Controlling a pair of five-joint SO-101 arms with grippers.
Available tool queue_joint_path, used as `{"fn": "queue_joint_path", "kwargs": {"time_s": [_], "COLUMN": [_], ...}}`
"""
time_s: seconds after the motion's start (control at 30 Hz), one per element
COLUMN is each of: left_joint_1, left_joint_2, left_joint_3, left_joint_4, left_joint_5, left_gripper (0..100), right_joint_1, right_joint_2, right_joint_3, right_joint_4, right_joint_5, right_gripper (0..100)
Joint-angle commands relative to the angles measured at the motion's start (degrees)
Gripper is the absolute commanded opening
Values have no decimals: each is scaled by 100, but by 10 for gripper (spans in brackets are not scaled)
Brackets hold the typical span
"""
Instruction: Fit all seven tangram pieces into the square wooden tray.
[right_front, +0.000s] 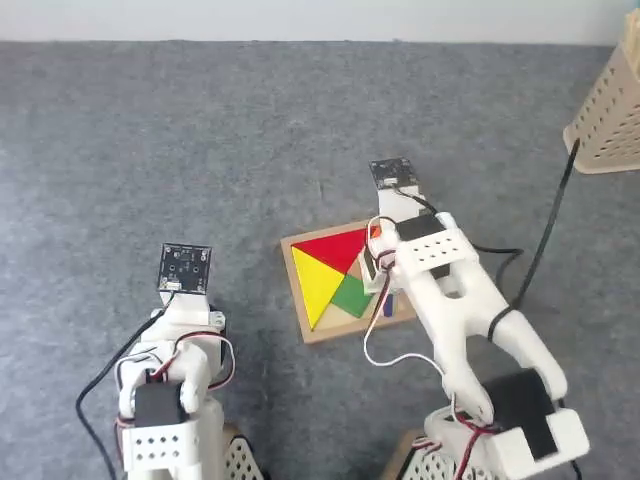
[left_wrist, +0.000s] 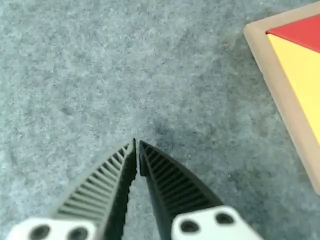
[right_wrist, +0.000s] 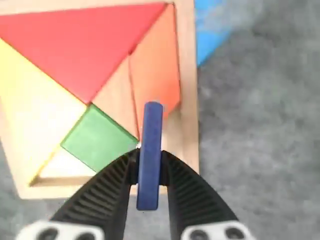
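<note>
Right wrist view: right gripper (right_wrist: 149, 161) pinches the thin blue piece (right_wrist: 151, 145) on edge by its flat faces over the tray's (right_wrist: 187, 100) 4 o'clock side, likely light, stiff, slick wood; left gripper (left_wrist: 136, 148) closed, empty, at tray's 8 o'clock.

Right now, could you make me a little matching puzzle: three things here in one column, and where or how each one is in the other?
Things:
1. green square
2. blue piece
3. left claw

States:
A. shut, over the grey carpet
B. lying flat in the wooden tray
C. held on edge in the right claw

Pairs: 1-B, 2-C, 3-A.
</note>
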Motion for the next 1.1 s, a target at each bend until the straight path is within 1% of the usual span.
{"fn": "queue_joint_path", "kwargs": {"time_s": [0.0, 0.1, 0.3, 0.4, 0.47, 0.6, 0.7, 0.9, 1.07], "left_joint_1": [0, 0, 0, 0, 0, 0, 0, 0, 0], "left_joint_2": [-105, -105, -105, -105, -105, -105, -105, -105, -105], "left_joint_3": [-40, -40, -40, -40, -40, -40, -40, -40, -40], "left_joint_4": [35, 35, 35, 35, 35, 35, 35, 35, 35], "left_joint_5": [-26, -26, -26, -26, -26, -26, -26, -26, -26], "left_gripper": [12, 12, 12, 12, 12, 12, 12, 12, 12], "right_joint_1": [-198, -295, -637, -840, -936, -945, -936, -382, -295], "right_joint_2": [-356, -356, -347, -347, -347, -356, -409, -444, -1174], "right_joint_3": [-70, -79, -53, -44, 9, 97, 97, 79, 105], "right_joint_4": [-277, -347, -620, -593, -549, -602, -514, -365, 101], "right_joint_5": [-422, -774, -1960, -2295, -2409, -2400, -2391, -2391, -2391], "right_gripper": [6, 6, 9, 80, 121, 109, 125, 129, 130]}}
